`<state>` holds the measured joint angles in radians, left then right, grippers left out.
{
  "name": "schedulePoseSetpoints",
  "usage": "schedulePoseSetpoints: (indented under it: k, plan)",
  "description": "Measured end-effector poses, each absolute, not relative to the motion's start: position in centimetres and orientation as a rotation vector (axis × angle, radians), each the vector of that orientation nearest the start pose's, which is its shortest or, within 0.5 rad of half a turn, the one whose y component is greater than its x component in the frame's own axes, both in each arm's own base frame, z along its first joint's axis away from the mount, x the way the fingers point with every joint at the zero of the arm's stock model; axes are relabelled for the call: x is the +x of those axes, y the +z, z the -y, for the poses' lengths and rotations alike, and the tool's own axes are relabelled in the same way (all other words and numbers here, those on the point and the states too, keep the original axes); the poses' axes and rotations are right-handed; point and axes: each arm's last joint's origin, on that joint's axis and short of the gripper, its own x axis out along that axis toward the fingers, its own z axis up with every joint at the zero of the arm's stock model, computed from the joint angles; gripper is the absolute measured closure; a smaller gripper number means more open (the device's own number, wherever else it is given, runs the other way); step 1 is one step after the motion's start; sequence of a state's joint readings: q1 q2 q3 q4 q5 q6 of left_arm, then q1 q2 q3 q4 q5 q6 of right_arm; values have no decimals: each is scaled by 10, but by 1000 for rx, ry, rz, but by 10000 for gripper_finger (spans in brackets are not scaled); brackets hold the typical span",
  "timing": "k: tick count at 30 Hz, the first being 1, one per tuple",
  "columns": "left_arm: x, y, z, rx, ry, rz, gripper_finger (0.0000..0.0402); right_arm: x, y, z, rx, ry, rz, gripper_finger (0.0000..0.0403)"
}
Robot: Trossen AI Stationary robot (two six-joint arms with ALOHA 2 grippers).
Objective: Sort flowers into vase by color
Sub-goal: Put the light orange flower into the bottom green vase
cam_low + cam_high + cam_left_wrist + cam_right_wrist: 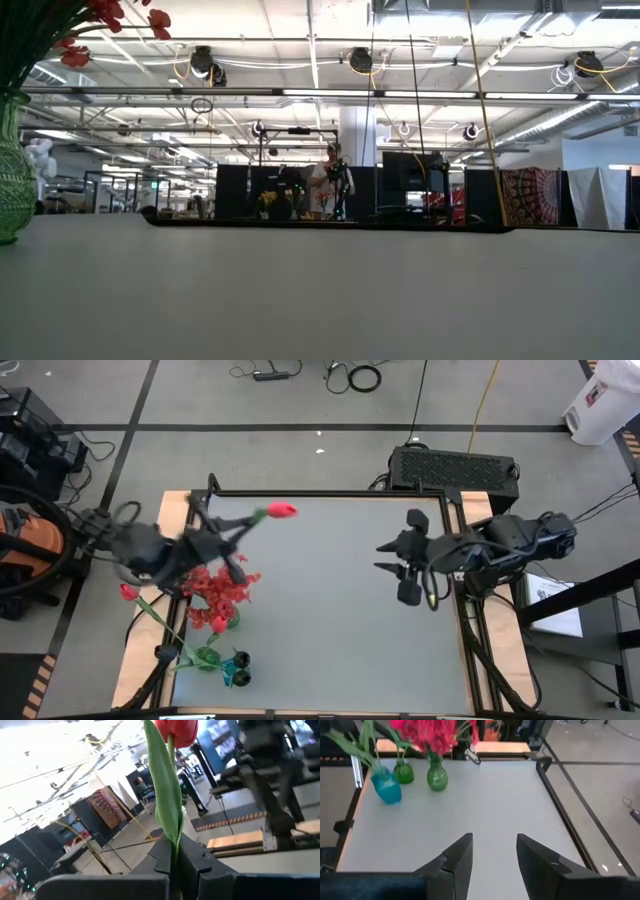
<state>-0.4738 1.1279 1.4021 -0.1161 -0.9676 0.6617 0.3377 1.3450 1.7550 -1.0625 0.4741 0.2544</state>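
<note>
Left gripper (228, 538) is over the table's (330, 610) left half, and its fingers (162, 857) are pinched tight on the green stem of a red tulip (282, 510); from the wrist camera the stem and its long leaf rise straight out of the closed fingertips, with the red bud (176, 731) well clear of the gripper at the far end of the stem; seen from above, that bud points mainly right, across the table, and away from the vases, so the flower sticks out ahead of the gripper rather than hanging below it. Just beside the left gripper, toward the front, stands a green vase (437, 777) packed with frilly red blooms (222, 595); the gripper's body overlaps the top of that bunch from overhead, though whether they touch cannot be told. Nearer the front-left corner sit a smaller green vase (403, 771) and a blue vase (387, 788), side by side, both holding green stems; another red bud (128, 591) leans out to the left from that group. Right gripper (408, 570) hangs over the table's right side, well apart from all three vases; its two dark fingers (461, 855) stand spread with bare table between them, holding nothing.
</note>
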Motion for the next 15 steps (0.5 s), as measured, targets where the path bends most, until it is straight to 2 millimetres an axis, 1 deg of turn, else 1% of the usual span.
schedulePoseSetpoints:
  k: [5,8,11,15]
  plan:
    - [158,495,71,459,521,9,390,232,441,-69,-12,-216,-622,259]
    - [137,502,68,411,511,34,390,233,435,-69,-7,-226,-645,259]
    - [118,506,65,363,525,36,387,233,431,-69,1,-233,-657,259]
    - [101,507,64,320,557,-2,390,235,426,-69,12,-243,-671,259]
